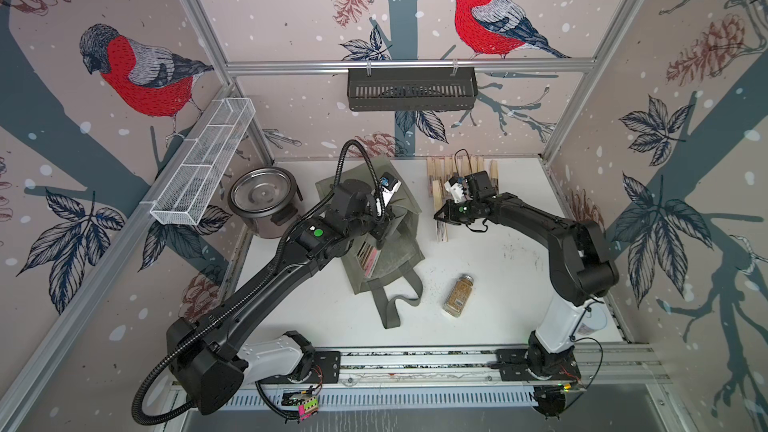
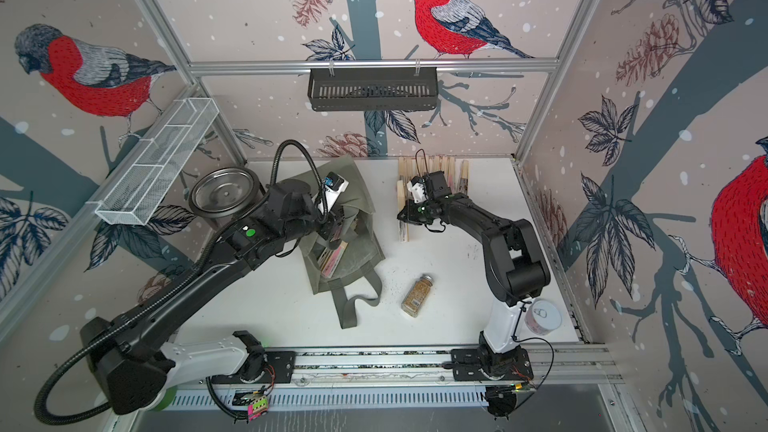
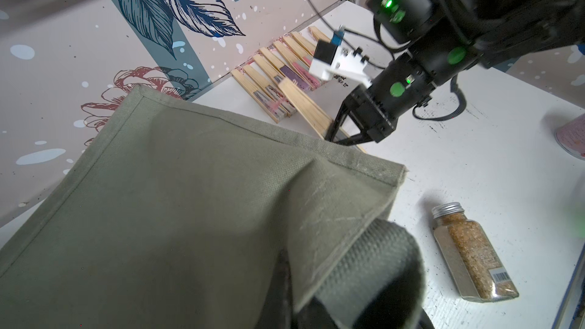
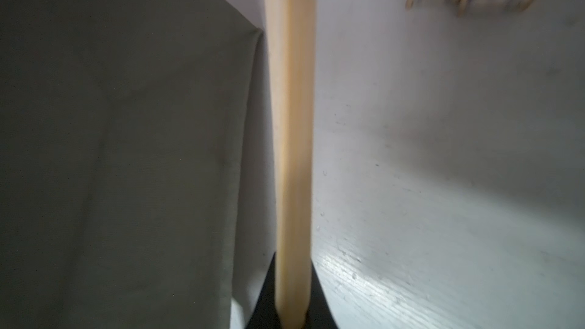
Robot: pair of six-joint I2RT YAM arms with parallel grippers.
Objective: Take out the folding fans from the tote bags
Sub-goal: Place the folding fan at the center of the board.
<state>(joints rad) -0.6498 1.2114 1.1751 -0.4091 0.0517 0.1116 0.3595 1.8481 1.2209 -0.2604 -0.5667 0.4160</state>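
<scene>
Our left gripper [image 1: 379,231] pinching the bag [image 1: 399,251], we are carrying a fan [image 4: 292,153] clamped in our right gripper [image 1: 439,215], likely to lay beside the row of fans [image 3: 275,68].

bag [image 1: 397,257]: plain grey-green
fans [image 3: 281,71]: pale sticks, pink and purple folds
jar [image 1: 457,296]: golden-brown, silver lid
walls [image 1: 291,14]: red birds
</scene>
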